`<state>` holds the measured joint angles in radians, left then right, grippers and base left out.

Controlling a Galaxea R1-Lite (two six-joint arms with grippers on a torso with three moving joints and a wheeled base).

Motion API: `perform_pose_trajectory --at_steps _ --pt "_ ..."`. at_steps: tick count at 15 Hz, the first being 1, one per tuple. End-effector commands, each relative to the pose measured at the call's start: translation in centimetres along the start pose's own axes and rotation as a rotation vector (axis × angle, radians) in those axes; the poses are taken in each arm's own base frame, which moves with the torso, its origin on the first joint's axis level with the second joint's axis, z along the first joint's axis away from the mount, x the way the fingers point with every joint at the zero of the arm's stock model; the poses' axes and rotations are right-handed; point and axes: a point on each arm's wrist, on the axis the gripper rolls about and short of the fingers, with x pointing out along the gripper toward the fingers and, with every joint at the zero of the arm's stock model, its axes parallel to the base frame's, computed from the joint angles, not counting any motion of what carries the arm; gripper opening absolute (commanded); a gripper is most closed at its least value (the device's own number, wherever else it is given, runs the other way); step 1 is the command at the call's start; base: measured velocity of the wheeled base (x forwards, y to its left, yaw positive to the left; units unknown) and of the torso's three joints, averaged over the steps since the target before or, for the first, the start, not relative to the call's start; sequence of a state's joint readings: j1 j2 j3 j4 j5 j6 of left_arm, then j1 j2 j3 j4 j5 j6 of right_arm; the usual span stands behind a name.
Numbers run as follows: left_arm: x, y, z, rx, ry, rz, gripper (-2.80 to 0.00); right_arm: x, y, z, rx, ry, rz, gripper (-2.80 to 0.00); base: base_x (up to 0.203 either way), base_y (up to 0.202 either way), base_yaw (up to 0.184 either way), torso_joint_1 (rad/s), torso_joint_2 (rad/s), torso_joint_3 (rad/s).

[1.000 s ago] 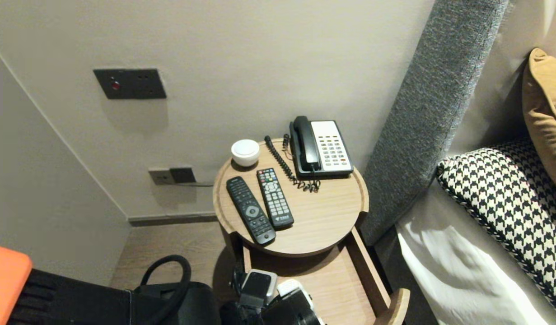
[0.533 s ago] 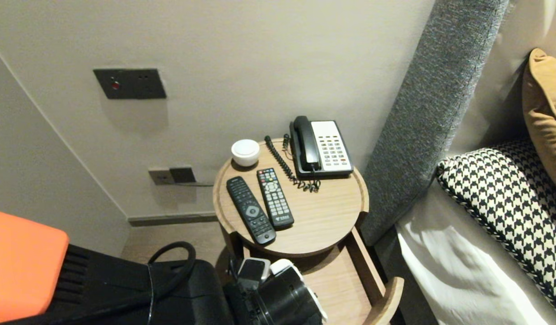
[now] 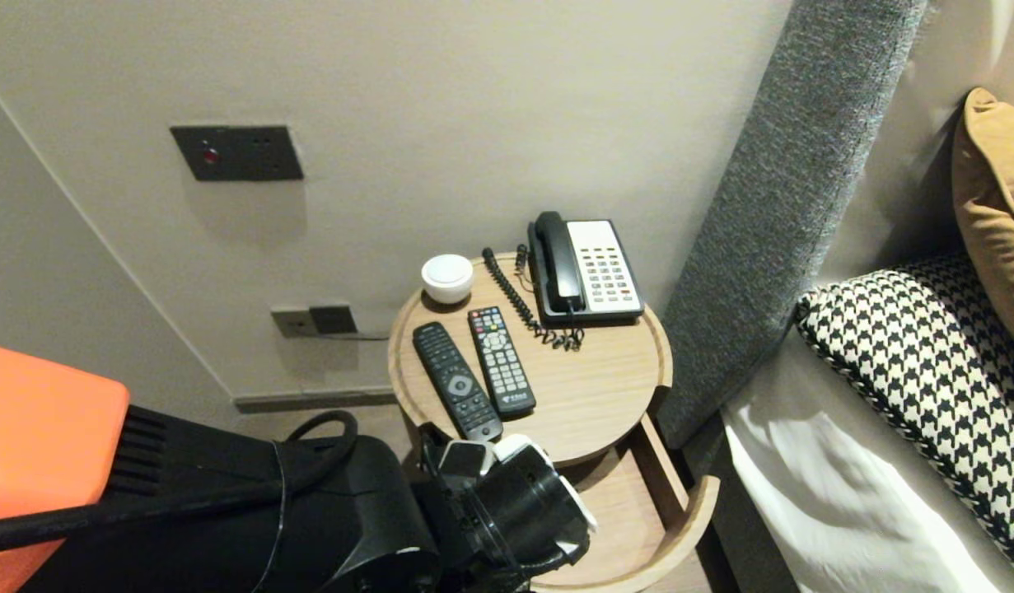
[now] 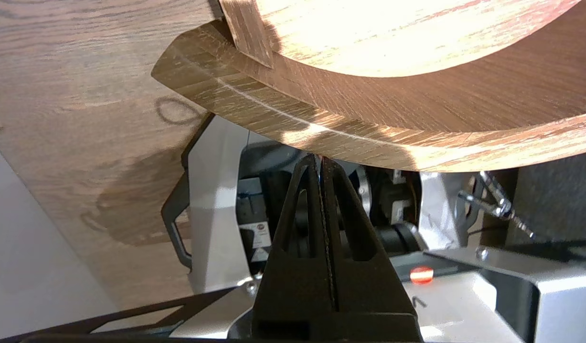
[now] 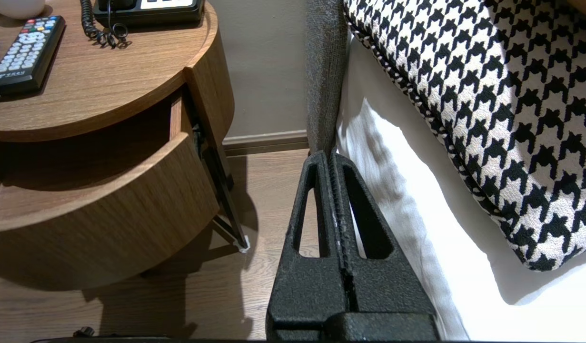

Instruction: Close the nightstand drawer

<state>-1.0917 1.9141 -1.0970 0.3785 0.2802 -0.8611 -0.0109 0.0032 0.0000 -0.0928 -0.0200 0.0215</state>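
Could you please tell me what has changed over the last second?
The left end effector, shut, has moved forward against the drawer front, and the drawer has slid partway back under the table. Nothing was taken or released. The remotes, phone and cup kept their places. The right end effector hangs shut beside the bed.

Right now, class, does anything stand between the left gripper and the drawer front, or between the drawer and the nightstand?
Nothing visible does. The shut left gripper sits right at the curved drawer front; the drawer floor showing before the nightstand lies bare.
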Motion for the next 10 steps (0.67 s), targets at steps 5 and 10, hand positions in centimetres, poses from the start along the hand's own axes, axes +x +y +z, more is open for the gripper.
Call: perform_pose_trajectory --at_steps 5,10 --pt "-0.7 0.2 1.6 -0.052 -0.042 -0.019 -2.80 0.2 0.0 -1.1 -0.001 0.040 -0.002 -2.80 0.000 0.000 0.000 0.000 0.00 0.000" --pt "-2.9 0.6 1.2 -0.040 -0.061 -0.058 -2.80 0.2 0.0 -1.1 -0.001 0.040 -0.001 -2.80 0.000 0.000 0.000 0.000 0.00 0.000"
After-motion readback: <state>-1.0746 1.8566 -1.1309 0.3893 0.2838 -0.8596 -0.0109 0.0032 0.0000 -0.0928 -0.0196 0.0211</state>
